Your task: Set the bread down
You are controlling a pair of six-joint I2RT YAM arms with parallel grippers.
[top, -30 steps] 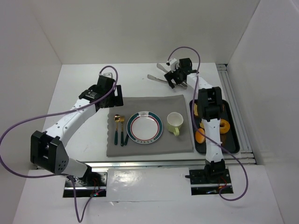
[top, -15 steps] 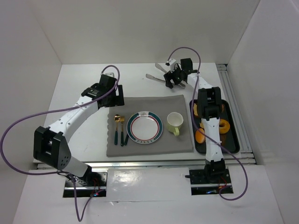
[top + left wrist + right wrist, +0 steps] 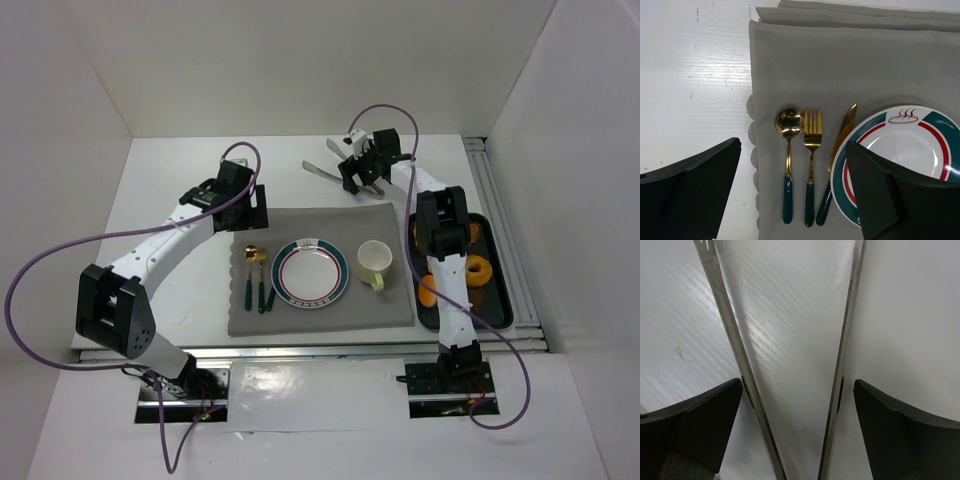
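Orange-brown bread pieces lie in the black tray (image 3: 500, 300) at the right: a ring (image 3: 480, 272) and a roll (image 3: 429, 291). The white plate with the green and red rim (image 3: 310, 272) sits on the grey placemat (image 3: 320, 225); it also shows in the left wrist view (image 3: 910, 150). My right gripper (image 3: 358, 172) is at the back, open, astride metal tongs (image 3: 322, 171). In the right wrist view both tong arms (image 3: 730, 340) run between its spread fingers (image 3: 797, 385). My left gripper (image 3: 250, 205) is open and empty over the placemat's far left corner (image 3: 794, 145).
A gold spoon, fork and knife with dark green handles (image 3: 257, 275) lie left of the plate, seen also in the left wrist view (image 3: 812, 165). A pale green cup (image 3: 374, 262) stands right of the plate. White walls enclose the table on three sides.
My right gripper has moved left along the back of the table, and the tongs have shifted left with it. My left gripper has edged slightly right toward the placemat.
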